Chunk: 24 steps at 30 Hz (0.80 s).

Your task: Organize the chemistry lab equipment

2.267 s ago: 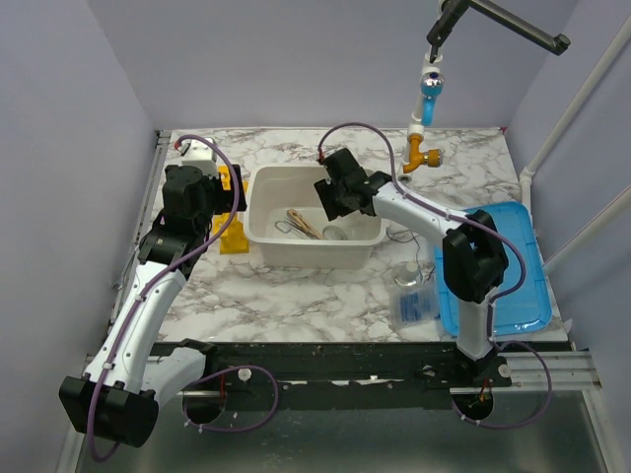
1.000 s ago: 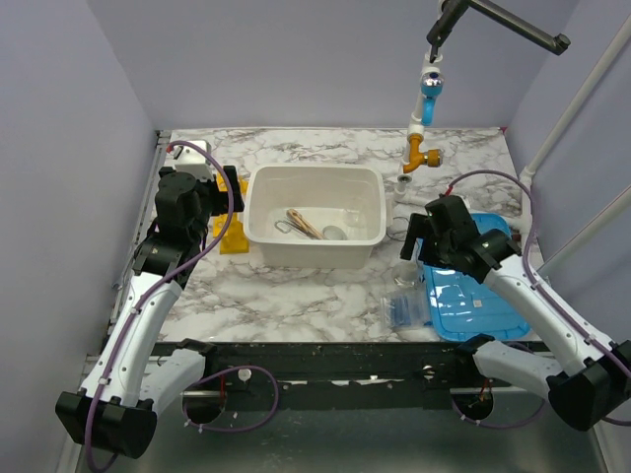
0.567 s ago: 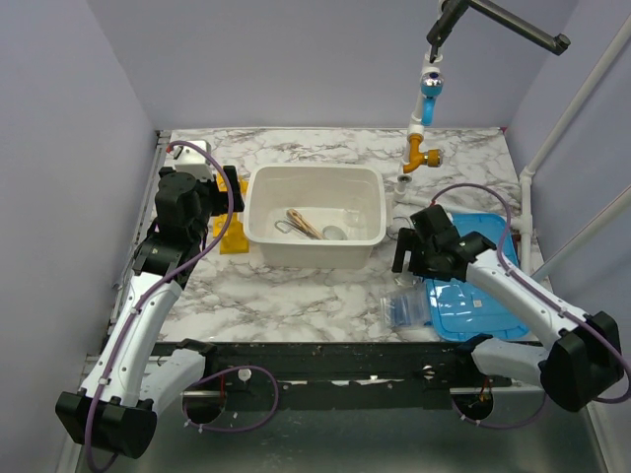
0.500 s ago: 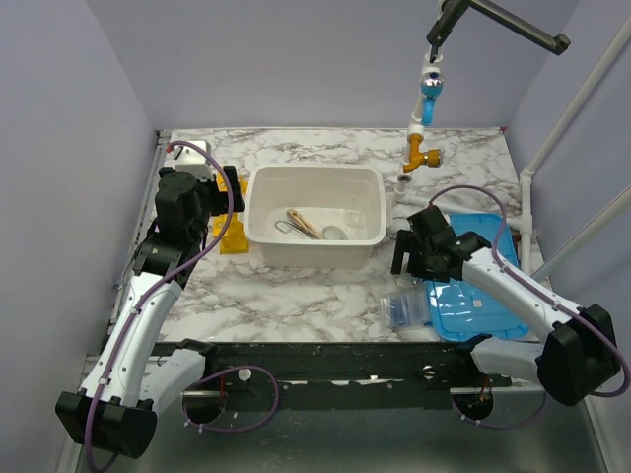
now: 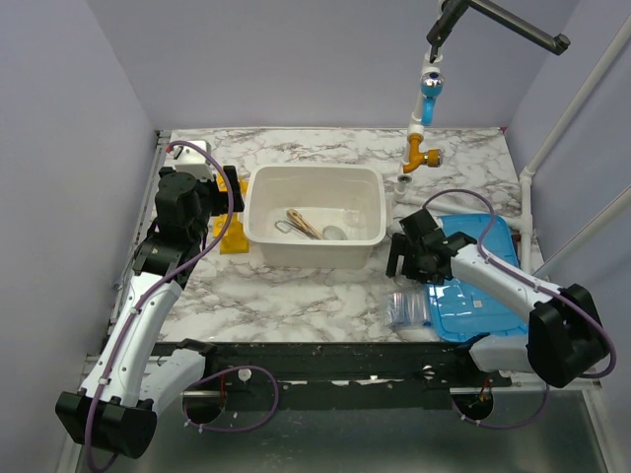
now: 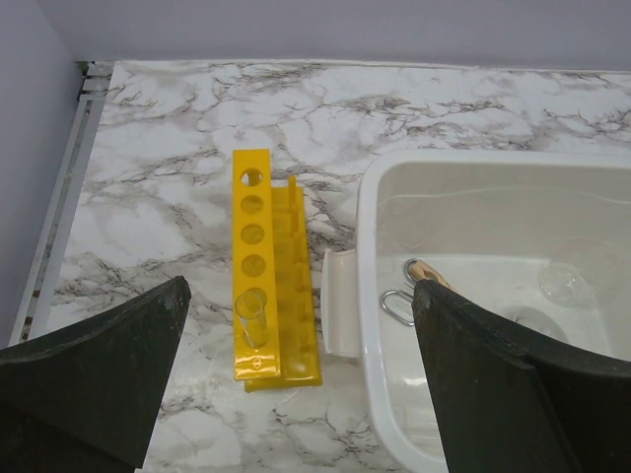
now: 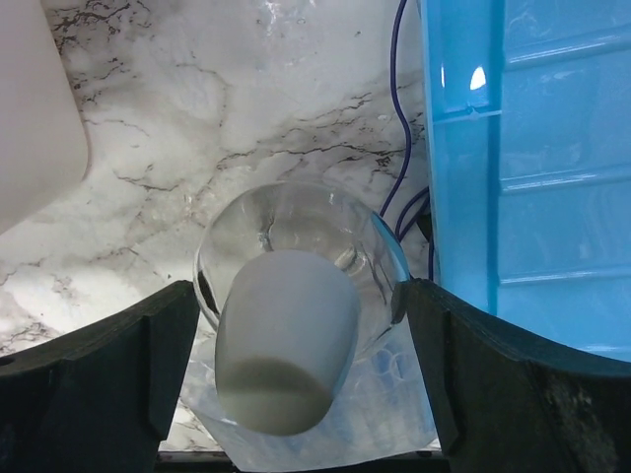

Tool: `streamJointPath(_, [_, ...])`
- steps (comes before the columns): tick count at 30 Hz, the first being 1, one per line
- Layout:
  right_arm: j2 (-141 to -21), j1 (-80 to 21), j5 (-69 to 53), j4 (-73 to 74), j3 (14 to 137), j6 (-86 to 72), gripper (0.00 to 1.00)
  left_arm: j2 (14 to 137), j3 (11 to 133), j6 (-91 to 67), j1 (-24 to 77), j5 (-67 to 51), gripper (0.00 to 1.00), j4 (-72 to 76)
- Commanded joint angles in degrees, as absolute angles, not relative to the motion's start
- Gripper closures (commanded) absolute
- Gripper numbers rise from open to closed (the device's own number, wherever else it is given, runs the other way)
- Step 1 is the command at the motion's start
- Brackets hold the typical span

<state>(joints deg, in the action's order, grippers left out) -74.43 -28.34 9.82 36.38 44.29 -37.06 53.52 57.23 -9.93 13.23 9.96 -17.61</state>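
Note:
A clear flask (image 7: 296, 222) with a white stopper (image 7: 286, 345) stands on the marble beside a clear plastic bag with blue contents (image 5: 407, 307). My right gripper (image 7: 301, 325) is open directly above the flask, one finger on each side of it. The yellow tube rack (image 6: 254, 246) lies left of the white tub (image 6: 367, 296) with one clear test tube (image 6: 250, 315) in it. My left gripper (image 6: 301, 286) hangs open above the rack, holding nothing. Silver tongs (image 6: 399, 301), a wooden stick (image 6: 429, 271) and clear glassware (image 6: 562, 284) lie in the tub.
A blue lid (image 5: 483, 276) lies flat at the right, close to the flask. A tap with a yellow fitting (image 5: 422, 148) stands at the back right. A purple cable (image 7: 399, 128) runs along the lid's edge.
My right gripper has moved right and down from over the white tub to sit over the flask. The left arm has not moved.

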Motion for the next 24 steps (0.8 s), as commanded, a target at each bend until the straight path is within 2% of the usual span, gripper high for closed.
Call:
streamJointPath(1, [-76.8, -30.0, 13.6, 34.5, 43.7, -38.4, 0.06, 52.9, 57.0, -10.5, 13.0, 8.9, 0.01, -16.7])
streamJointPath(6, [-80.4, -31.8, 17.3, 34.1, 44.0, -39.0, 0.06, 52.6, 56.9, -10.5, 13.1, 9.3, 0.01, -16.6])
streamJointPath(11, [-82.9, -32.7, 19.3, 33.3, 43.4, -39.7, 0.12, 52.5, 56.9, -10.5, 13.0, 9.3, 0.01, -16.6])
streamJointPath(13, [-82.9, -32.8, 19.3, 32.8, 42.8, -40.0, 0.19, 52.4, 56.9, -10.5, 13.0, 9.3, 0.01, -16.5])
streamJointPath(14, [-82.6, -32.8, 19.2, 32.7, 42.7, -40.1, 0.27, 52.4, 56.9, -10.5, 13.1, 9.3, 0.01, -16.6])
streamJointPath(17, [-80.9, -32.7, 19.1, 34.2, 43.7, -40.0, 0.41, 52.5, 56.8, -10.5, 13.0, 9.3, 0.01, -16.4])
streamJointPath(24, [-74.4, -32.7, 21.0, 43.5, 50.2, -35.8, 0.54, 52.4, 56.8, -10.5, 13.0, 9.2, 0.01, -16.4])
